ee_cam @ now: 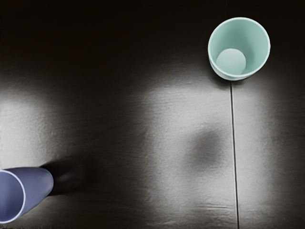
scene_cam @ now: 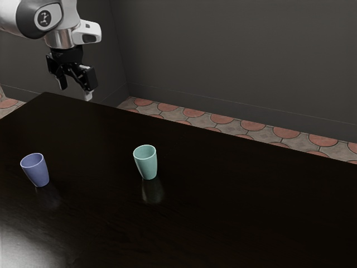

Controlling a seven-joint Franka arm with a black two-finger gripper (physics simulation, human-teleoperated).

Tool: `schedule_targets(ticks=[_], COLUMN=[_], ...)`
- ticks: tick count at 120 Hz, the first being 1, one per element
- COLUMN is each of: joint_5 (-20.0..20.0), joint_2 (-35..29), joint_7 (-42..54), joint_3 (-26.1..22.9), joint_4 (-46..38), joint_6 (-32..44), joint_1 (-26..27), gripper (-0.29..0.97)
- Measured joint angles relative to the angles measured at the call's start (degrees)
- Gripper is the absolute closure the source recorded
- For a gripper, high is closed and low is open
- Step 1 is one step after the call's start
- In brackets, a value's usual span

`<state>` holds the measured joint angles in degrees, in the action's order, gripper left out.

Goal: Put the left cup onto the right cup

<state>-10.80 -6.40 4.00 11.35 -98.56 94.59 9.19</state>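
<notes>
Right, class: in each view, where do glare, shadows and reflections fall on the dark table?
Exterior view: the glossy table mirrors the green cup faintly beneath it, the blue cup more dimly; a pale sheen at the view's lower left. Wrist view: pale glare patches, a soft round shadow between the cups, a darker one beside the blue cup.

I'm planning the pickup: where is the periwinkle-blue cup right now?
The periwinkle-blue plastic cup stands upright on the dark table near the exterior view's left edge, apart from the teal cup to its right; the black gripper hangs farther back.
</notes>
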Motion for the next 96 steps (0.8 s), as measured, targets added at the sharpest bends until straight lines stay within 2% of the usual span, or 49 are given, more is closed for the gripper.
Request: schedule_targets(ticks=[44, 96], joint_5=[0.47, 0.84], joint_2=[0.02, -1.3], joint_7=[-1.36, -2.38], joint_3=[0.06, 0.08], joint_4=[-1.1, -8.69], joint_6=[0.0, 0.24], joint_1=[-1.44, -7.61], gripper=[0.0, 0.0])
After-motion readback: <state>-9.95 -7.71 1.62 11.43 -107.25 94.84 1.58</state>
